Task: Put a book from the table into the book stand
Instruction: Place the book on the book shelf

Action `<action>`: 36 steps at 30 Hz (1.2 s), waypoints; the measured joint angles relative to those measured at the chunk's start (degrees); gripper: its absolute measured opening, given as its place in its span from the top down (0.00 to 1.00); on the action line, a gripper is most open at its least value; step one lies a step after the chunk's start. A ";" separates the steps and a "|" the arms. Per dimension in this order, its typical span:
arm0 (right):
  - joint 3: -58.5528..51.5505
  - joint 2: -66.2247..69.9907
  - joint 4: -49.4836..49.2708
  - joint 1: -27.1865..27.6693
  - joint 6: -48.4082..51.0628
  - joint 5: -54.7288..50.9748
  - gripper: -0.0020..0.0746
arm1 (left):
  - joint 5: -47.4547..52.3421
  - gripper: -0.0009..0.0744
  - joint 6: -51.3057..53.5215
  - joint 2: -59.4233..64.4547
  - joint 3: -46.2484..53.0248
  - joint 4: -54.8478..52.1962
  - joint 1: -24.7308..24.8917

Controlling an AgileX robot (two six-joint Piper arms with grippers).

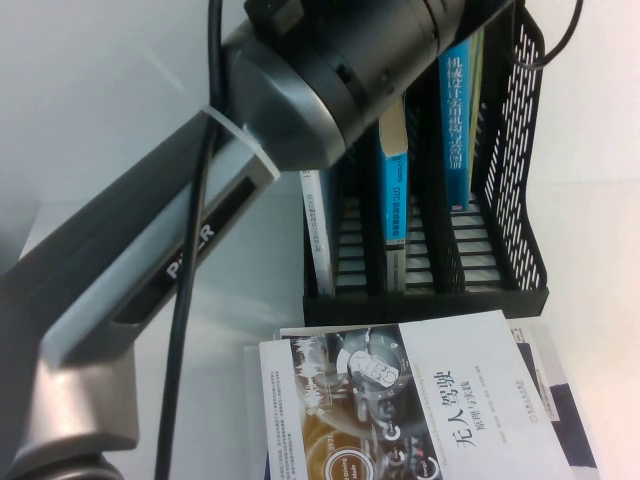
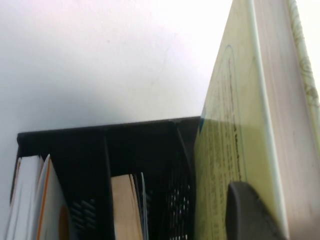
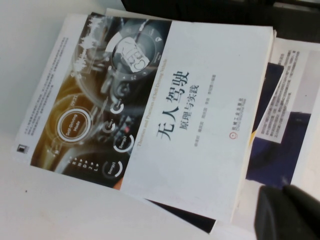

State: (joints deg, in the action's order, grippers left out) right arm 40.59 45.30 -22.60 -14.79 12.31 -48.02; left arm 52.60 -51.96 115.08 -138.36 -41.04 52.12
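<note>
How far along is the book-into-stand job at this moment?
Done: the book is off the table, gripped in the left pincer. In hand: it hangs upright in the right-hand slot of the book stand, its lower edge seemingly above the slatted base. Left: lowering and release. The right pincer hovers over the white book.

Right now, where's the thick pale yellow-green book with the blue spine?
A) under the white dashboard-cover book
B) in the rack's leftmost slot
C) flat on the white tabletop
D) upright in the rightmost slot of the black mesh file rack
D: in the high view the thick pale yellow-green book stands upright in the rightmost slot of the black mesh file rack, with the left gripper beside its cover.
</note>
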 joint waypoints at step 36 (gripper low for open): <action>0.00 0.22 2.99 0.00 -1.59 -0.10 0.98 | -1.19 0.73 -10.37 10.06 -0.99 -5.23 0.36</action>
State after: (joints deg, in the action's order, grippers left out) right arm 40.59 45.52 -19.61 -14.79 10.72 -48.12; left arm 51.41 -62.33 125.14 -139.35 -46.27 52.47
